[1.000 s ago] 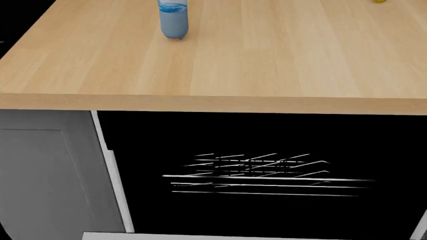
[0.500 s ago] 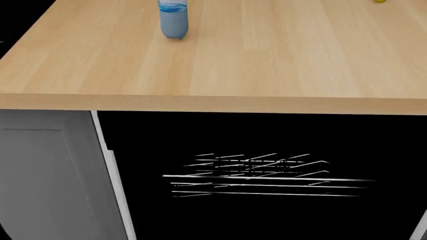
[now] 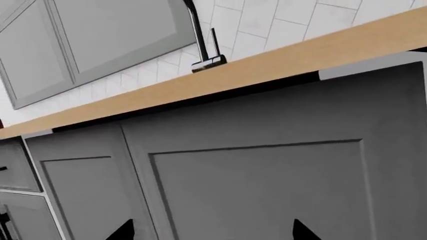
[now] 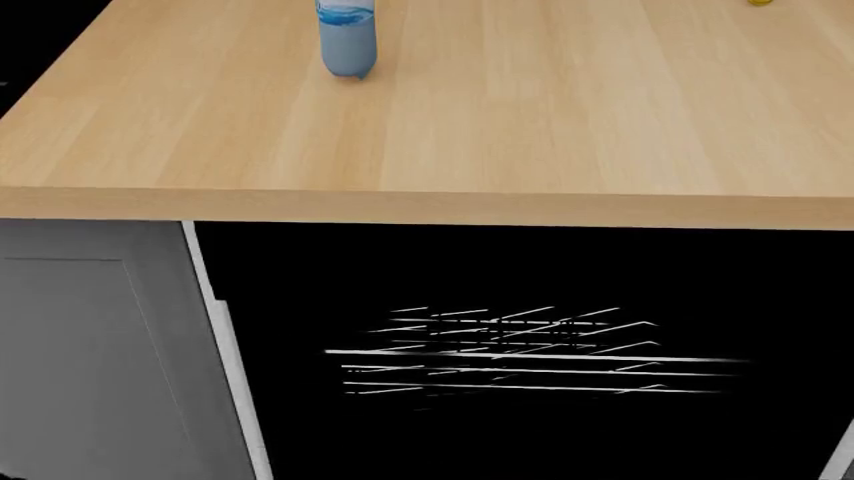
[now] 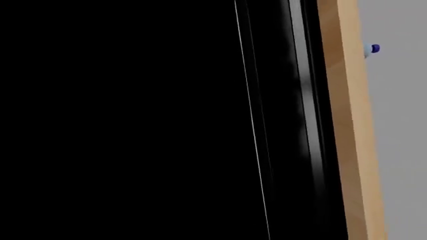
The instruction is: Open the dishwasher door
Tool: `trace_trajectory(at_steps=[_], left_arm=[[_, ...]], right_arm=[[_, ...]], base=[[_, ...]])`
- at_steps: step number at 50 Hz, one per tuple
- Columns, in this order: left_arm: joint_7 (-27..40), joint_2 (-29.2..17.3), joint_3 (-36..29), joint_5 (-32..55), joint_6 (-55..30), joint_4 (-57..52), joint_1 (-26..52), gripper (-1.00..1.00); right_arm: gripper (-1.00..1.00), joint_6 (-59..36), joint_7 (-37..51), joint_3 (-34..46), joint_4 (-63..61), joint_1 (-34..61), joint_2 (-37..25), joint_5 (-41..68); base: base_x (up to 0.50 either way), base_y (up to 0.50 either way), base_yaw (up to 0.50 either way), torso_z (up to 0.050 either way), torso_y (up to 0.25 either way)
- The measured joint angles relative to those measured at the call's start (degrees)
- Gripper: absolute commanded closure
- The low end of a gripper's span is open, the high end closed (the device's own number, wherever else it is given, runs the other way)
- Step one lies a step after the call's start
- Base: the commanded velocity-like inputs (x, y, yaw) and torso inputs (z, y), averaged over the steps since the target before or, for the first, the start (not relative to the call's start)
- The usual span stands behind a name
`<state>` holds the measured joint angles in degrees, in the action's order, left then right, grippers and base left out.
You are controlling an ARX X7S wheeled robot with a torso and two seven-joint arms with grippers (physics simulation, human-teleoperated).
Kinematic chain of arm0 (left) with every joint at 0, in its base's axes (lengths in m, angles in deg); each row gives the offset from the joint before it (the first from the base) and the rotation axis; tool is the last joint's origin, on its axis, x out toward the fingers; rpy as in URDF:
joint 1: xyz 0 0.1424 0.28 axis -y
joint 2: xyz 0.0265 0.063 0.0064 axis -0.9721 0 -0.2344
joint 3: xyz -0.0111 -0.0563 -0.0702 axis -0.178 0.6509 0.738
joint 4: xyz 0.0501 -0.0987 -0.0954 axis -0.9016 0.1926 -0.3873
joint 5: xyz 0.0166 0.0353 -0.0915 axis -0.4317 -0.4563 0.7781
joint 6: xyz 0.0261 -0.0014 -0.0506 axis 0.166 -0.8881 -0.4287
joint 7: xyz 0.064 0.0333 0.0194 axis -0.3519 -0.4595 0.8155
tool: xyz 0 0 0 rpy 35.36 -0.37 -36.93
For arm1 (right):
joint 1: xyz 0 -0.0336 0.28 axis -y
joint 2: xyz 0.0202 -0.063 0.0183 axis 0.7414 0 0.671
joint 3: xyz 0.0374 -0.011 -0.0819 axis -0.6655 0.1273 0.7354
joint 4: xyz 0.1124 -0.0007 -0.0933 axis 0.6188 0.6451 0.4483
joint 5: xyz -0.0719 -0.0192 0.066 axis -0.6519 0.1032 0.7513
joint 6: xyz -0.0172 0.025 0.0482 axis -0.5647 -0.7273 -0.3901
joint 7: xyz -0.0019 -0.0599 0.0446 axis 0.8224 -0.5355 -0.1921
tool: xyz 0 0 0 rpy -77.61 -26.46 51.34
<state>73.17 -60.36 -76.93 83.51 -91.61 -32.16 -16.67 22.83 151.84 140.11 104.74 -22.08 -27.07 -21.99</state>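
Two dark fingertips [image 3: 124,231] are all that shows of your left gripper [image 3: 213,235]. They stand well apart with nothing between them, so its jaws are spread and empty. It faces a grey panelled cabinet door [image 3: 267,190] under the wooden counter edge [image 3: 200,82], left of the dishwasher bay, with a black faucet [image 3: 203,45] far behind on the counter. This arm is not on the job.

Right gripper: no finger shows in any view, so you cannot tell from these whether it is spread or clamped. Its camera sees near-total black, one thin pale line, and the counter edge with a blue cap [image 5: 374,48] beyond it.

The dishwasher door: no panel or bar handle can be picked out. In the head view the bay below the countertop [image 4: 534,110] is a black opening with the wire rack [image 4: 534,352] plainly exposed, and a grey cabinet [image 4: 94,350] to its left. Judgement: the door is swung down, below the frame, and the task is at or close to its end.

A blue bottle [image 4: 347,40] stands far back on the counter, well apart from the work.

For the step in hand:
- Tilt the head down and confirm the door's angle before calling it done.
- If the right hand is on the handle, let go fully, then draw back along the near side, clear of the door's edge.
- Keep the left arm where it is, away from the door's swing.
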Motion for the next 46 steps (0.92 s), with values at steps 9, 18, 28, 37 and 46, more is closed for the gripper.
trace_trajectory(at_steps=[9,18,28,37,46], left_arm=[[0.2,-0.2,0.2,0.1,-0.1,-0.5,-0.3,-1.00],[0.4,-0.4,0.4,0.3,-0.3,-1.1,-0.5,-1.00],[0.7,-0.7,0.6,0.4,-0.8,-2.1,-0.8,-1.00],[0.9,-0.9,0.7,0.4,-1.2,-2.8,-1.0,-1.00],[1.1,-1.0,0.9,0.6,-1.1,-3.2,-1.3,-1.00]], right_arm=[[1.00,7.9,11.0,1.4,11.0,-3.8,4.4,0.8],[1.00,19.7,21.9,3.4,26.9,-8.0,10.8,1.6],[1.00,34.7,24.7,3.2,43.9,-12.3,17.6,0.6],[1.00,44.6,24.7,1.8,48.2,-13.8,19.9,0.8],[1.00,56.2,24.7,2.5,48.1,-13.9,20.6,4.7]], base=[[0.00,0.00,0.01,-0.002,0.000],[0.00,0.00,0.00,-0.004,0.000],[0.01,0.00,0.01,-0.005,0.000],[0.01,0.00,0.01,-0.010,0.000],[0.02,0.01,0.01,-0.016,0.000]])
